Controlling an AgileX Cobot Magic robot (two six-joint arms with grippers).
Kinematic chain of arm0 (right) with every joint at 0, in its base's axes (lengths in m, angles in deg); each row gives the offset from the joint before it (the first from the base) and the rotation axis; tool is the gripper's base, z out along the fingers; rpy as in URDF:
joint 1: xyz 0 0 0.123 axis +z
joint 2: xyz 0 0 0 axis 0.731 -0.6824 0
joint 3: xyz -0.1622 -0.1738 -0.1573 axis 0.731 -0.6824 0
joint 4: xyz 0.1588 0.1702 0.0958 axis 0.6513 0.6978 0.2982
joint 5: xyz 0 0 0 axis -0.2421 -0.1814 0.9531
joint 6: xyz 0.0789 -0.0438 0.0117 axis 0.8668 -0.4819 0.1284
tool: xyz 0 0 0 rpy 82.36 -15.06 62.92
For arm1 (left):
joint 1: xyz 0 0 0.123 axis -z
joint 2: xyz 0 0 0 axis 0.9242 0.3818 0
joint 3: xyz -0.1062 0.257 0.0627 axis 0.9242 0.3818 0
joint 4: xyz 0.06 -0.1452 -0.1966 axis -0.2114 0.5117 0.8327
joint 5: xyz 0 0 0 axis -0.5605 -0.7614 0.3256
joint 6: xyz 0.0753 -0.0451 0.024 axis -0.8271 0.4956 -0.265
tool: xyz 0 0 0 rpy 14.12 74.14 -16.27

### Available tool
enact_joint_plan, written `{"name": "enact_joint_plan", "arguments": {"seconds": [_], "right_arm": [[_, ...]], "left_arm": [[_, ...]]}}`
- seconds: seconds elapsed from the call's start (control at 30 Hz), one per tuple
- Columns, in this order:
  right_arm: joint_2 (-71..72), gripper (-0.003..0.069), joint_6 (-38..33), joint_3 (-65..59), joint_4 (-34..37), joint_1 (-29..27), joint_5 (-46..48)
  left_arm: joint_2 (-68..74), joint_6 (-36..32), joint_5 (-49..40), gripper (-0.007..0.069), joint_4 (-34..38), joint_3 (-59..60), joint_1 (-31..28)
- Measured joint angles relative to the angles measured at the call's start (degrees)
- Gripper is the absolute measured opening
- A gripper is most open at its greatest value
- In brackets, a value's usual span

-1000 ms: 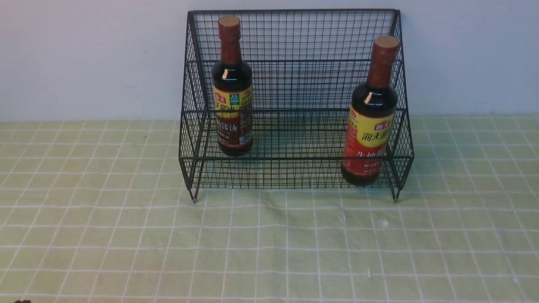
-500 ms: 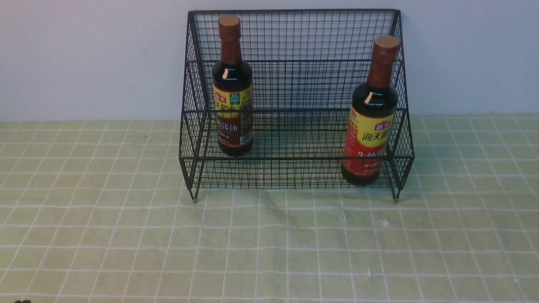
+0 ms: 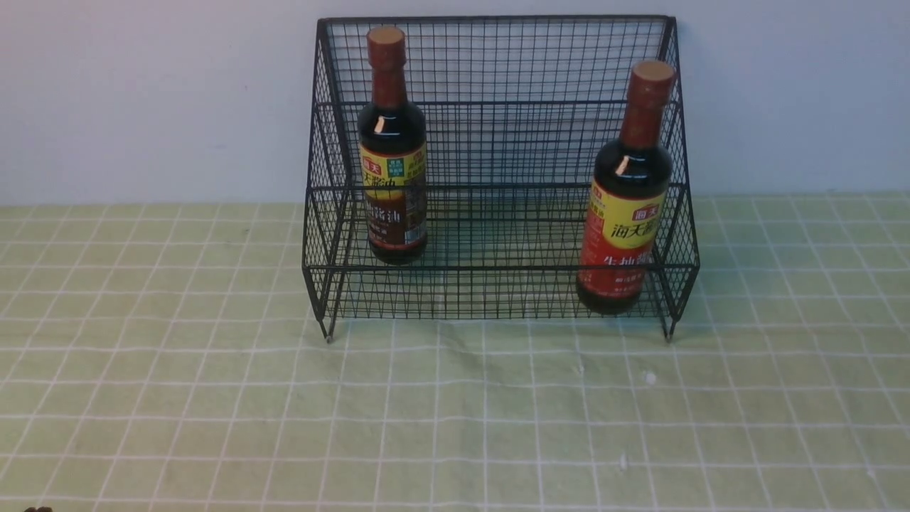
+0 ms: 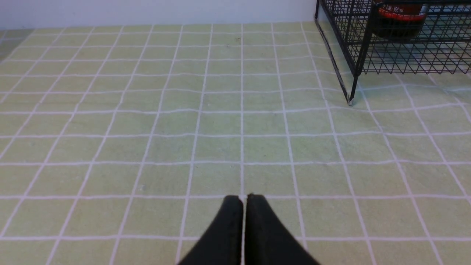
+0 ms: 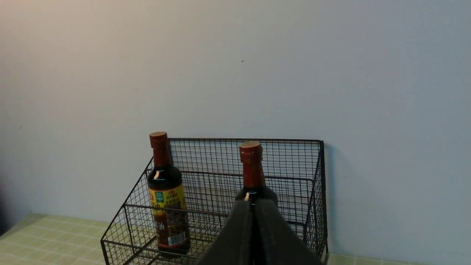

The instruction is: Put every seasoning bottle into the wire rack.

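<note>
Neither bottle has shifted over the last second: both soy-sauce bottles, brown-label (image 3: pixel 392 192) and red-label (image 3: pixel 624 235), stand in the wire rack (image 3: pixel 498 142), far ahead of the clenched, empty left gripper (image 4: pixel 244 200) and right gripper (image 5: pixel 253 206) (task looks finished).

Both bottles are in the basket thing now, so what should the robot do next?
Probably nothing more than rest. The brown-label soy sauce bottle and the red-label soy sauce bottle both stand upright inside the wire rack, and the left gripper and right gripper are shut, empty.
</note>
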State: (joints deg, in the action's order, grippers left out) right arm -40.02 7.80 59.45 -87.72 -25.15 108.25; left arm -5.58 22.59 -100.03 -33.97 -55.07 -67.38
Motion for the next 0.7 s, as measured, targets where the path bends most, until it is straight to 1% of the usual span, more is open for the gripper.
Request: {"name": "enact_joint_plan", "arguments": {"seconds": [0.1,0.17,0.23,0.27,0.33,0.37,0.4,0.43,0.5,0.53,0.57,0.7], "right_arm": [[0.0,-0.0013,-3.07,0.0,2.08,0.0,-0.02],[0.0,-0.0013,-3.82,-0.15,2.24,0.0,-0.17],[0.0,-0.0013,-4.45,-1.24,2.18,-1.15,-1.11],[0.0,-0.0013,-4.59,-1.97,1.73,-2.51,-1.41],[0.0,-0.0013,-4.76,-4.99,0.77,-8.1,-2.25],[0.0,-0.0013,-4.76,-5.69,0.77,-9.25,-2.4],[0.0,-0.0013,-4.76,-8.92,0.77,-13.75,-3.21],[0.0,-0.0013,-4.82,-9.81,0.77,-14.8,-3.34],[-0.06,-0.0013,-4.82,-15.68,0.77,-19.83,-4.91],[-0.06,-0.0013,-4.82,-16.19,0.77,-20.12,-5.04],[-0.06,-0.0013,-4.82,-20.68,0.45,-21.82,-5.86],[-0.17,-0.0013,-4.82,-29.38,0.45,-22.43,-6.47]], "left_arm": [[0.0,0.0,0.0,-0.0007,0.0,0.0,0.0],[0.0,0.0,0.0,-0.0007,0.0,0.0,0.0],[0.0,0.0,0.0,-0.0007,0.0,0.0,0.0],[0.0,0.0,0.0,-0.0007,0.0,0.0,0.0],[0.0,0.0,0.0,-0.0007,0.0,0.0,0.0],[0.0,0.0,0.0,-0.0007,0.0,0.0,0.0],[0.0,0.0,0.0,-0.0007,0.0,0.0,0.0],[0.0,0.0,0.0,-0.0007,0.0,0.0,0.0],[0.0,0.0,0.0,-0.0007,0.0,0.0,0.0],[0.0,0.0,0.0,-0.0007,0.0,0.0,0.0],[0.0,0.0,0.0,-0.0007,0.0,0.0,0.0],[0.0,0.0,0.0,-0.0007,0.0,0.0,0.0]]}}
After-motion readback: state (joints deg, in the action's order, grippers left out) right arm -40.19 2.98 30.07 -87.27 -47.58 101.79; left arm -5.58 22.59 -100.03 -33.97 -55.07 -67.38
